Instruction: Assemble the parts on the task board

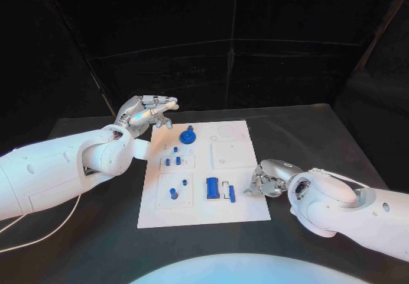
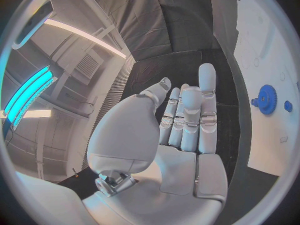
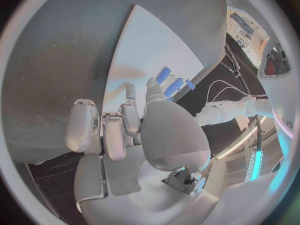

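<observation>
Early going: the blue gear stands near the task board's far edge, other parts loose. Left hand hovers empty, fingers apart; right hand empty, fingers curled in.

Left silver many-fingered hand raised, fingers extended, empty. Right silver many-fingered hand lowered, fingers curled, holding nothing.

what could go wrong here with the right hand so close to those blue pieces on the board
1. The right hand hovers above the task board edge, near the blue bars; a low sweep might knock them out of place.
2. The left hand hovers empty near the blue gear, and a careless descent could bump it.
</observation>
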